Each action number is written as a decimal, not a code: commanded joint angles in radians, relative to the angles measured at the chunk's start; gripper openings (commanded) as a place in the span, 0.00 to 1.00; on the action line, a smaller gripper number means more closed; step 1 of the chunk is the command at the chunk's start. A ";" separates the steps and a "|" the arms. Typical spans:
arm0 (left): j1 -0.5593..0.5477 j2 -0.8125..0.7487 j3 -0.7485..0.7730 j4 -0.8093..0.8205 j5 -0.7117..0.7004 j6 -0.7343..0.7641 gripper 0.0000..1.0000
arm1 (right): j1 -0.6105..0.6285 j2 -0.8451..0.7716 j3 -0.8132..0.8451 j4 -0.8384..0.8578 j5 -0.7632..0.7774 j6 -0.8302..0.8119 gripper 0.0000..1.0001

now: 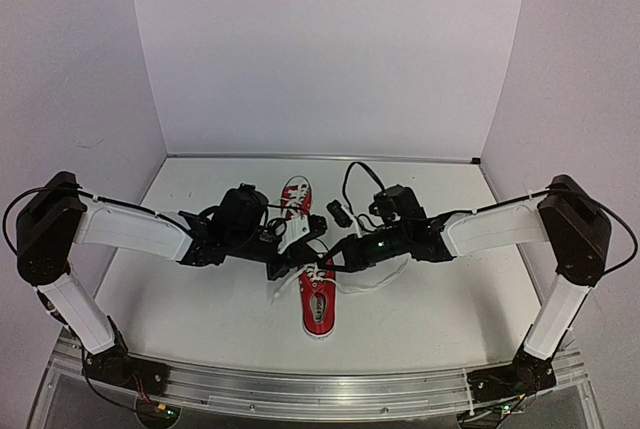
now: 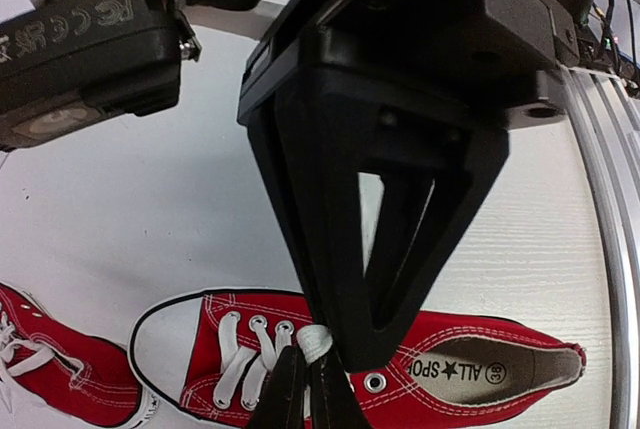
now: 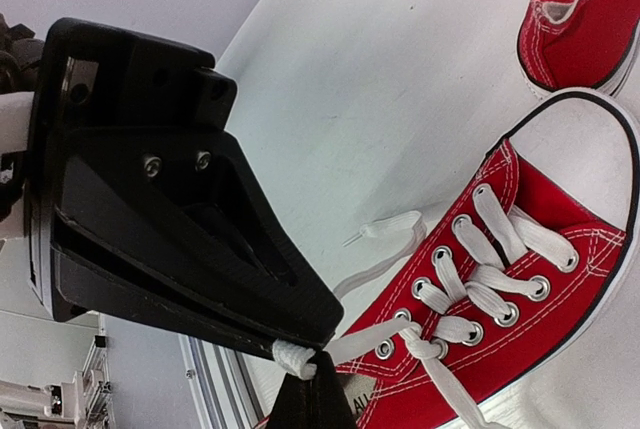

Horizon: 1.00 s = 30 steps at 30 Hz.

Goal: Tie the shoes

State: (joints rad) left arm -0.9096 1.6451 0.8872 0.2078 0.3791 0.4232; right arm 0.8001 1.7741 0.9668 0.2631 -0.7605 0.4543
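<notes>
Pinching a lace end (image 2: 316, 340), the left gripper (image 2: 305, 389) is squeezed tight over the red shoe (image 2: 470, 349). The right gripper (image 3: 310, 365) pinches the other end (image 3: 366, 337).

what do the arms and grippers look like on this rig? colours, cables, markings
The left arm and right arm have white link shells, black joint housings and loose black cables. The left gripper and right gripper are matte black with triangular, hollowed fingers and visible screw heads. A black module carries FC and CE marks.
</notes>
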 commanded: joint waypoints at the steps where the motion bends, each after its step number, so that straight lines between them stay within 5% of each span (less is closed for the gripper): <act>1: -0.008 -0.023 -0.002 -0.037 0.002 0.028 0.03 | 0.002 -0.051 0.009 0.054 0.005 -0.008 0.33; 3: -0.008 -0.019 0.002 -0.041 0.004 0.028 0.03 | 0.003 -0.055 0.013 0.054 0.004 -0.007 0.36; 21: -0.008 -0.024 0.019 -0.031 0.012 0.025 0.03 | 0.005 0.024 0.047 0.054 -0.027 0.009 0.20; 27: -0.009 -0.026 0.022 -0.034 0.012 0.022 0.04 | 0.004 0.032 0.052 0.054 -0.032 0.011 0.01; 30: -0.008 -0.030 0.019 -0.034 0.001 0.014 0.11 | 0.004 0.028 0.052 0.054 -0.039 0.009 0.00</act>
State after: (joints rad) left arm -0.9108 1.6451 0.8867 0.1524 0.3780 0.4453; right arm 0.7971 1.7940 0.9817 0.2896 -0.7764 0.4687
